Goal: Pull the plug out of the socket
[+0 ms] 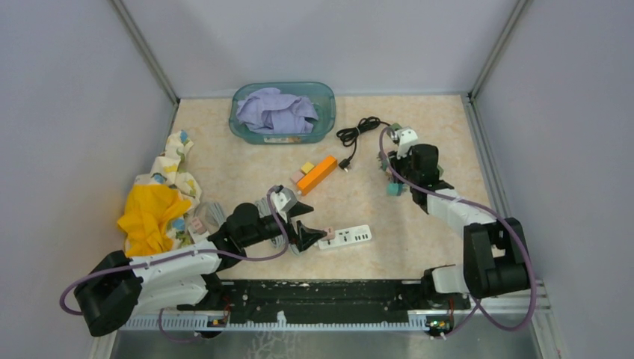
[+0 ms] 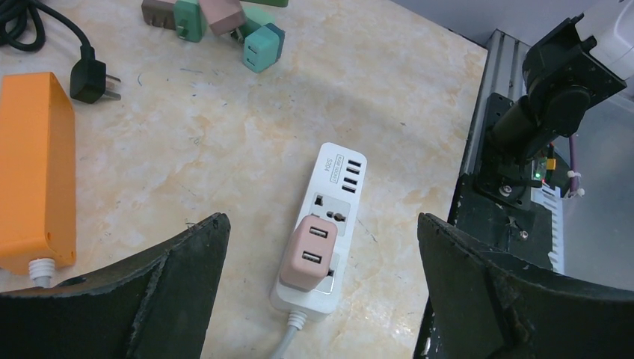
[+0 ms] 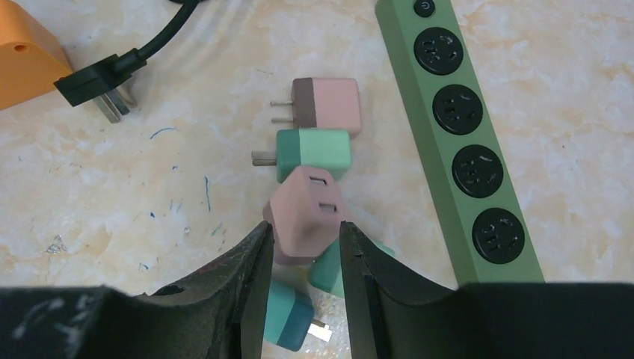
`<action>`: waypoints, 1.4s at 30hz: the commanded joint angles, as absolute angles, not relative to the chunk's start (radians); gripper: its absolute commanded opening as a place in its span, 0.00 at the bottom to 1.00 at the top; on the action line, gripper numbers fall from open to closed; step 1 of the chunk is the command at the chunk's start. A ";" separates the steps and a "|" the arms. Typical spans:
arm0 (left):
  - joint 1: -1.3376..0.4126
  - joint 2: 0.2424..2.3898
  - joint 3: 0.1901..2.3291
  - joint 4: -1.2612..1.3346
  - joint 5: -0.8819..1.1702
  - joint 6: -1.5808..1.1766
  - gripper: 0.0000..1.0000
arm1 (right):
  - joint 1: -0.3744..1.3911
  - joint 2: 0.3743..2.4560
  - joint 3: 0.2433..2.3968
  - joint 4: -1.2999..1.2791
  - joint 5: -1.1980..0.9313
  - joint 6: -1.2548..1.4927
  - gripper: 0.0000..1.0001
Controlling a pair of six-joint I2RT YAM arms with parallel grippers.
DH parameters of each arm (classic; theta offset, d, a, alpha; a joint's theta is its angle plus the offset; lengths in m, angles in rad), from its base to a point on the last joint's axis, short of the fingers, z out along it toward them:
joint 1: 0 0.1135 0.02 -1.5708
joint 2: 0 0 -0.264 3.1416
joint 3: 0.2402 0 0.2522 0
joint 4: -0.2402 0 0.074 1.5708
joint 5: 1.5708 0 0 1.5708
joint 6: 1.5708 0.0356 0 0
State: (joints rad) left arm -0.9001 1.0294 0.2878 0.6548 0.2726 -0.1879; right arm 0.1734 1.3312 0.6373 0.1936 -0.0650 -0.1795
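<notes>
A pink plug (image 2: 308,253) is seated in the white power strip (image 2: 340,187), below the wide-spread left gripper (image 2: 320,224). Well apart from the strip, a pink adapter (image 3: 306,213) lies loose below the right gripper (image 3: 304,224).

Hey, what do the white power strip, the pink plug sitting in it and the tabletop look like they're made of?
White power strip: likely moulded plastic, smooth with a slight sheen.
Pink plug: probably matte plastic, with rounded edges and no glare.
Tabletop: beige marble-patterned surface, perhaps laminate or vinyl rather than stone, with pen marks and scuffs on it.
</notes>
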 commanded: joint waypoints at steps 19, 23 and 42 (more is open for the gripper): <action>-0.890 1.009 0.264 0.657 0.251 -0.203 1.00 | 0.150 1.349 0.706 0.197 -0.118 -0.152 0.40; -0.889 1.010 0.261 0.657 0.250 -0.204 1.00 | 0.150 1.341 0.706 0.193 -0.141 -0.152 0.40; -0.884 0.987 0.227 0.666 0.199 -0.186 1.00 | 0.150 1.295 0.799 -0.166 -0.940 -0.477 0.50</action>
